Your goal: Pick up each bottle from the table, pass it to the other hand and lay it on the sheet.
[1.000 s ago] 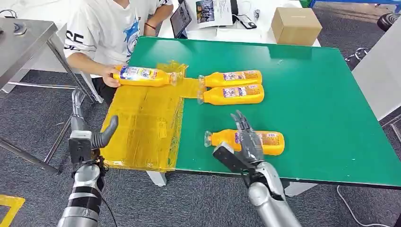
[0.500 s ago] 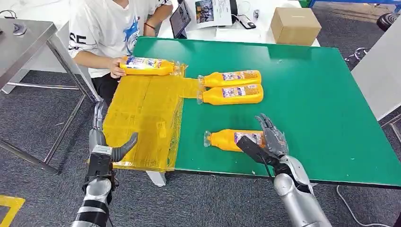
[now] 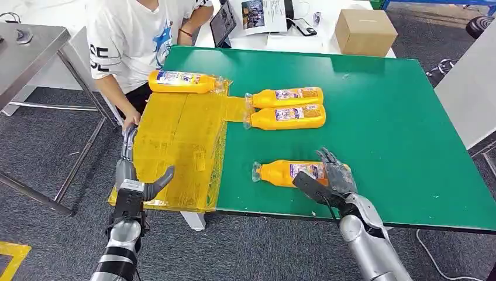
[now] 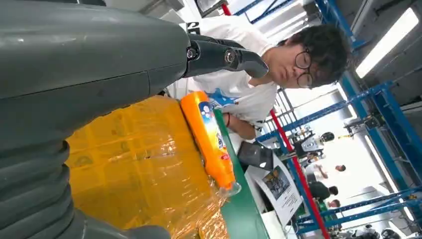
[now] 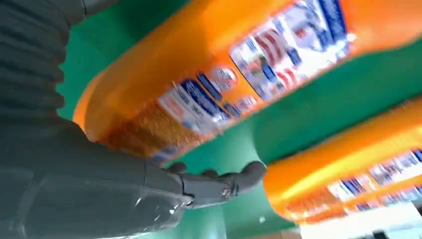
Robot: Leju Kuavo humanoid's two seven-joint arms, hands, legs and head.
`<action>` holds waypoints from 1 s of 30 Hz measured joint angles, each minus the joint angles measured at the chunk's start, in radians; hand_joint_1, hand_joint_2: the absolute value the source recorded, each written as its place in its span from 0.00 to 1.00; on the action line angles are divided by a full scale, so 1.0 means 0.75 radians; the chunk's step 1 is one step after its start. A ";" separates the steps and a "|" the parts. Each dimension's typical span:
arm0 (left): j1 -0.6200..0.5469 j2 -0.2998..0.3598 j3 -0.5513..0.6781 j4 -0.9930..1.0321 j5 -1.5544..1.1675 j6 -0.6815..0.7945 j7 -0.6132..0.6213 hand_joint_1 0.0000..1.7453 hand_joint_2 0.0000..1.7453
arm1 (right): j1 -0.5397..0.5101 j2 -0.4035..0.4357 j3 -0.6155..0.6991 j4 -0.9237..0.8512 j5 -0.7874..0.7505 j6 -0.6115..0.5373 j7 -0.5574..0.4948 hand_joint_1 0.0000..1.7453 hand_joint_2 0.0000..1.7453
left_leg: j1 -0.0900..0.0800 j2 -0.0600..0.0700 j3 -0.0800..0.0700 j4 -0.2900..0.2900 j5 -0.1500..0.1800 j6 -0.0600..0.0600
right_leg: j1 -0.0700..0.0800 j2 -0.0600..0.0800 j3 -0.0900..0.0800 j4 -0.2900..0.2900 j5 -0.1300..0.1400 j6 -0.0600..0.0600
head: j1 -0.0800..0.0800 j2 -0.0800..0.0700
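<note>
Scanning from the left of the head view, the left hand (image 3: 140,182) hangs off the table's near left edge with fingers spread and nothing in them; since a second ago it has drifted inward toward the sheet's near corner. Above it, the person (image 3: 126,35) at upper left has let go of the bottle on the sheet (image 3: 180,81) and pulled the hand back to the sheet's left edge, so that bottle now lies flat along the far edge of the yellow sheet (image 3: 175,146), which I read as one bottle delivered. The sheet is glossy, crinkled film over cardboard, catching highlights in the left wrist view.

Centre frame, two paired bottles (image 3: 284,107) lie side by side on the green table (image 3: 398,111), caps toward the sheet, unmoved. Lower and right of them, the nearest bottle (image 3: 286,172) lies on its side, clear cap pointing left. The right hand (image 3: 329,178) has shifted from over the bottle's middle to its base end and now hovers open there, fingers spread above it and thumb low at the near side. It has not closed on the bottle; the bottle rests on the table. All bottles are smooth orange plastic, rounded, with blue-and-white printed labels.
</note>
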 measured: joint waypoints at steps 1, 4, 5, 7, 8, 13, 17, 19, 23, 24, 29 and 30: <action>-0.004 0.000 -0.001 0.007 0.000 -0.004 0.000 0.00 1.00 | -0.015 -0.001 0.000 0.020 -0.004 0.010 0.000 0.00 1.00 | 0.000 0.000 0.000 0.000 0.000 0.000 | 0.000 0.000 0.000 0.000 0.000 0.000 | -0.001 0.000; -0.022 -0.002 -0.006 0.040 0.000 -0.014 0.000 0.00 1.00 | -0.079 -0.001 0.001 0.104 -0.022 0.055 0.001 0.00 1.00 | 0.000 0.000 0.001 0.000 0.000 0.000 | 0.000 0.000 0.001 0.000 0.000 0.000 | 0.000 0.000; -0.028 -0.002 -0.007 0.051 0.001 -0.016 0.000 0.00 1.00 | -0.101 -0.001 0.001 0.132 -0.024 0.068 0.001 0.00 1.00 | 0.000 0.000 0.001 0.000 0.000 0.000 | 0.000 0.000 0.001 0.000 0.000 0.000 | -0.001 0.000; -0.040 -0.002 -0.008 0.073 0.003 -0.019 0.000 0.00 1.00 | -0.142 0.001 0.005 0.184 -0.029 0.084 0.001 0.00 1.00 | 0.000 0.000 0.002 0.000 0.000 0.000 | 0.000 0.000 0.002 0.000 0.000 0.000 | -0.001 0.000; -0.046 -0.002 -0.008 0.081 0.005 -0.023 0.000 0.00 1.00 | -0.159 0.001 0.005 0.204 -0.032 0.090 0.001 0.00 1.00 | 0.000 0.000 0.002 0.000 0.000 0.000 | 0.000 0.000 0.002 0.000 0.000 0.000 | 0.000 0.000; -0.075 -0.002 -0.009 0.136 0.019 -0.040 0.000 0.00 1.00 | -0.249 -0.008 0.024 0.313 -0.043 0.155 0.005 0.00 1.00 | 0.000 0.000 0.003 0.000 0.000 0.000 | 0.000 0.000 0.003 0.000 0.000 0.000 | -0.001 0.000; -0.088 -0.002 -0.009 0.169 0.028 -0.049 0.000 0.00 1.00 | -0.302 -0.017 0.046 0.378 -0.044 0.188 0.009 0.00 1.00 | 0.000 0.000 0.004 0.000 0.000 0.000 | 0.000 0.000 0.003 0.000 0.000 0.000 | 0.000 0.000; -0.090 -0.002 -0.009 0.180 0.028 -0.050 0.000 0.00 1.00 | -0.314 -0.019 0.053 0.396 -0.044 0.190 0.009 0.00 1.00 | 0.000 0.000 0.004 0.000 0.000 0.000 | 0.000 0.000 0.003 0.000 0.000 0.000 | 0.000 0.000; -0.095 -0.002 -0.009 0.197 0.030 -0.054 0.000 0.00 1.00 | -0.338 -0.022 0.065 0.426 -0.044 0.199 0.009 0.00 1.00 | 0.000 0.000 0.003 0.000 0.000 0.000 | 0.000 0.000 0.003 0.000 0.000 0.000 | -0.001 0.000; -0.098 -0.002 -0.009 0.202 0.032 -0.055 0.000 0.00 1.00 | -0.346 -0.023 0.071 0.434 -0.044 0.205 0.010 0.00 1.00 | 0.000 0.000 0.003 0.000 0.000 0.000 | 0.000 0.000 0.003 0.000 0.000 0.000 | -0.001 0.000; -0.118 -0.003 -0.009 0.238 0.039 -0.075 0.000 0.00 1.00 | -0.391 -0.030 0.105 0.483 -0.054 0.271 0.010 0.00 1.00 | 0.000 0.000 0.004 0.000 0.000 0.000 | 0.000 0.000 0.003 0.000 0.000 0.000 | -0.001 0.000; -0.123 -0.004 -0.009 0.247 0.039 -0.078 0.000 0.00 1.00 | -0.403 -0.034 0.115 0.493 -0.063 0.290 0.010 0.00 1.00 | 0.000 0.000 0.004 0.000 0.000 0.000 | 0.000 0.000 0.004 0.000 0.000 0.000 | -0.001 0.000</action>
